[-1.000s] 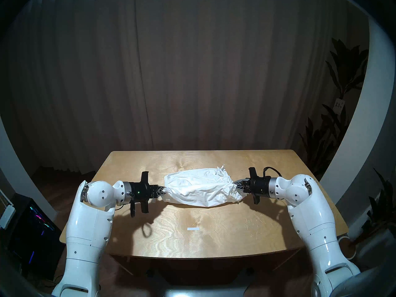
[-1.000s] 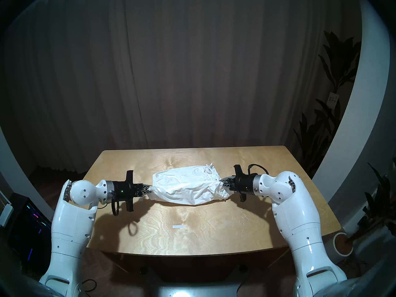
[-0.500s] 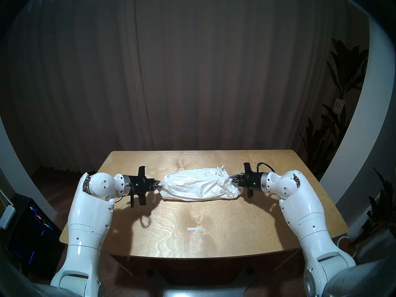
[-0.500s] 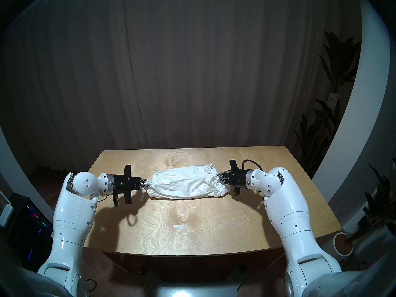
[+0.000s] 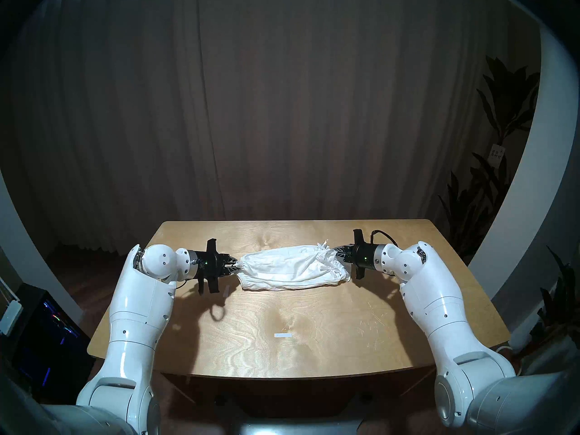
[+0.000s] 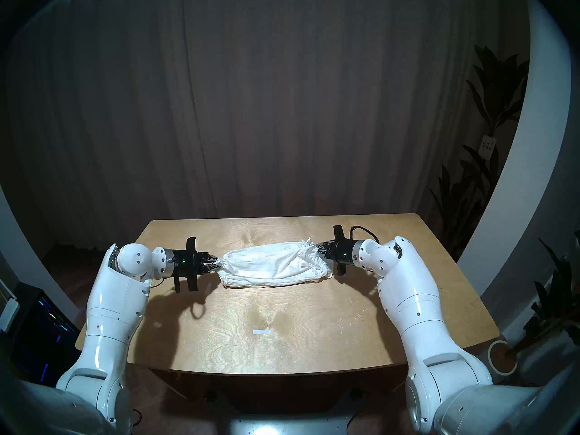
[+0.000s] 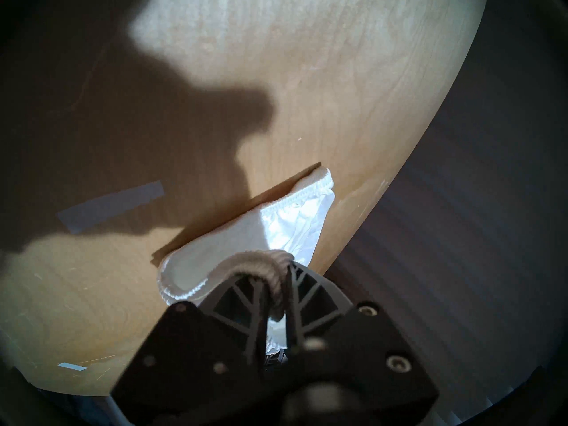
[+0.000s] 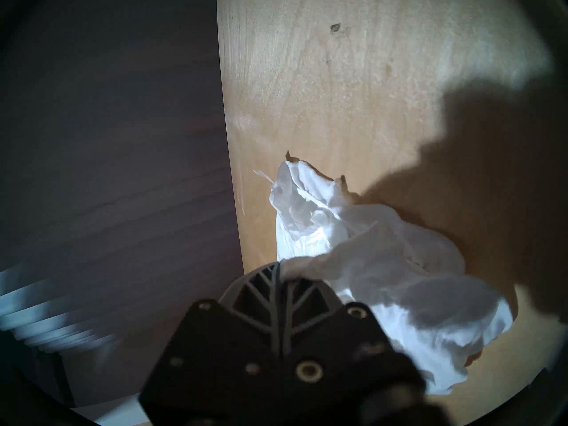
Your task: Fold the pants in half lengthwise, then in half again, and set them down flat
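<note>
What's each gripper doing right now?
Left gripper: closed on the waistband of the pants.
Right gripper: closed on the pants' leg end.

A pale wooden table is lit brightly from above, and hard shadows are thrown across its top. The back of the room is closed off by a long, dark pleated curtain. Leafy plants are seen at one side, a dark case with coloured lights at the other.
</note>
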Robot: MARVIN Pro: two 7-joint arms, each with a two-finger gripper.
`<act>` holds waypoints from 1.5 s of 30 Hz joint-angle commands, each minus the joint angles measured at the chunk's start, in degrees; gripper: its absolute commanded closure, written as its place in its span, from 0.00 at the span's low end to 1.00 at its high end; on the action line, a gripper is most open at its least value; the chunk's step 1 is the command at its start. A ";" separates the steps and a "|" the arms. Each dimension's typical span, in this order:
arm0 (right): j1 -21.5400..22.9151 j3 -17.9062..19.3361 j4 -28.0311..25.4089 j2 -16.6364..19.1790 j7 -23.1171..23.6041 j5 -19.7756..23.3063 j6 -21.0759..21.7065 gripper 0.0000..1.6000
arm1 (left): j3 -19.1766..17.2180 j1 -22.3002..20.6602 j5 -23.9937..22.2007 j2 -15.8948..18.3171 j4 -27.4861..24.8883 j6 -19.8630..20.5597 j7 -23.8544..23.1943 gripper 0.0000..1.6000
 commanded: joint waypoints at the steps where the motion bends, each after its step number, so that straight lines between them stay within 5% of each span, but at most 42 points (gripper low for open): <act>1: 5.14 -0.13 2.35 -0.92 3.34 -1.40 -0.55 1.00 | 0.56 -5.55 1.10 -0.02 1.77 -0.08 -1.50 0.86; 5: 6.64 -0.28 4.62 -1.18 4.53 -2.38 -0.88 1.00 | 0.91 -7.04 1.77 -0.02 3.07 -0.03 -2.08 1.00; 36: 17.48 -4.66 23.34 -4.64 17.00 -12.23 -6.03 1.00 | 4.82 -16.87 8.31 -0.07 16.42 1.96 -8.06 1.00; 37: 17.66 -4.99 24.30 -4.70 17.86 -12.75 -6.24 1.00 | 5.01 -17.07 8.43 -0.24 17.02 1.98 -8.01 0.95; 38: 17.76 -5.29 25.01 -4.76 18.73 -13.28 -6.59 1.00 | 5.08 -17.10 8.56 -0.37 17.46 2.17 -8.35 0.65; 39: 17.95 -5.62 26.01 -4.86 19.85 -13.86 -6.99 1.00 | 5.47 -17.28 9.08 -0.37 18.05 2.00 -8.22 0.60; 40: 18.26 -5.88 27.03 -4.94 20.87 -14.27 -7.23 1.00 | 5.56 -17.38 9.14 -0.43 18.63 2.14 -8.48 0.72; 42: 18.61 -6.31 28.36 -5.10 22.60 -15.08 -7.84 1.00 | 5.94 -17.56 9.36 -0.32 19.45 2.76 -8.55 0.64; 43: 18.80 -6.37 28.99 -5.19 23.06 -15.22 -7.82 1.00 | 6.02 -17.60 9.47 -0.36 19.69 2.82 -8.75 0.53; 45: 18.91 -6.76 29.65 -5.26 24.32 -15.67 -7.89 1.00 | 6.22 -17.64 9.65 -0.32 19.90 3.04 -8.82 0.08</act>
